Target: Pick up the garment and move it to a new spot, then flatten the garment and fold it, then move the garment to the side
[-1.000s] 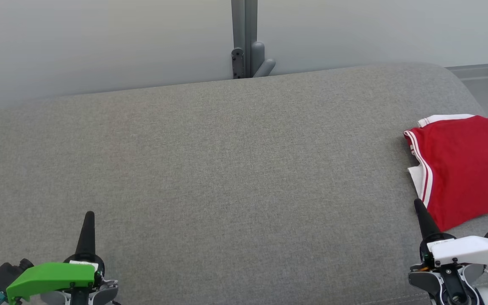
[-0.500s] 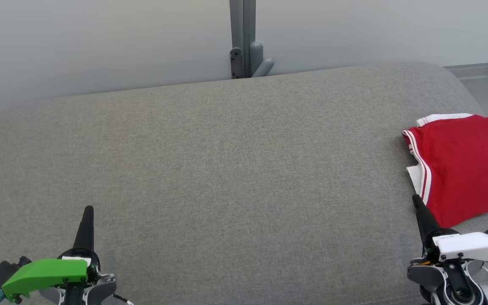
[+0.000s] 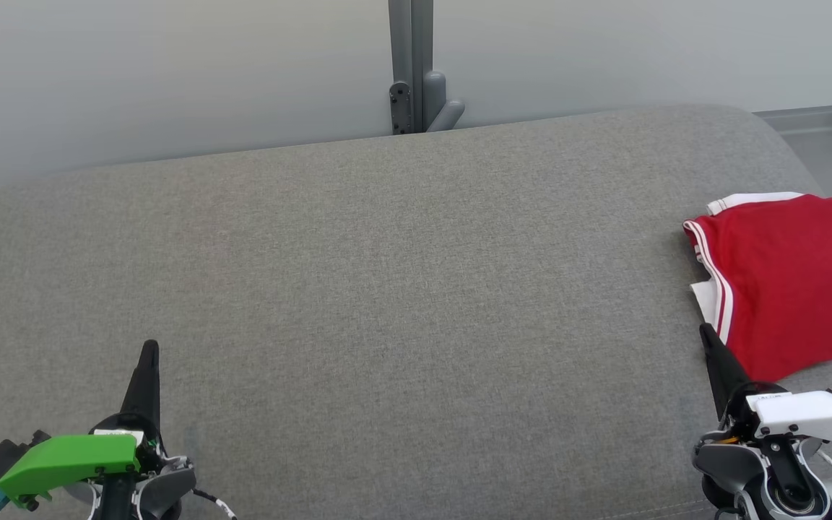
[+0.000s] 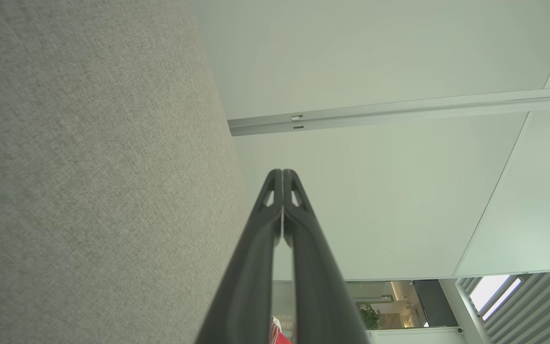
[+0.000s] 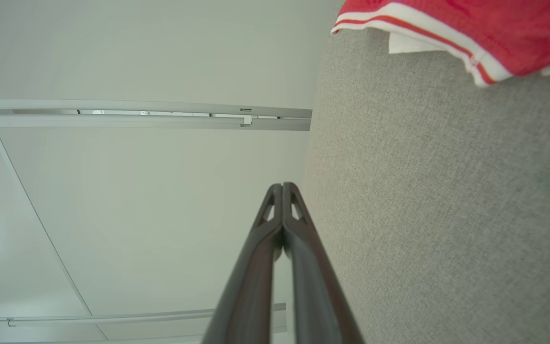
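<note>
A broad cushion (image 3: 401,274) of coarse grey woven cloth spreads across the head view, rounded along its far edge. The garment (image 3: 791,282), soft red knit with white-and-red striped hems, lies flat on it at the right edge of the frame; a white inner layer peeps out at its left side. The left gripper (image 3: 149,350), under a glossy green cover (image 3: 69,462), sits at the lower left; its long dark tapered fingers are pressed together into one spike and hold nothing. The right gripper (image 3: 706,334), under a white cover (image 3: 806,415) at the lower right, is likewise closed and empty. Its tip is just beside the garment's lower left corner; whether it touches, I cannot tell. At the upper centre a grey metal post (image 3: 409,65) rises against a smooth pale wall (image 3: 170,72).
</note>
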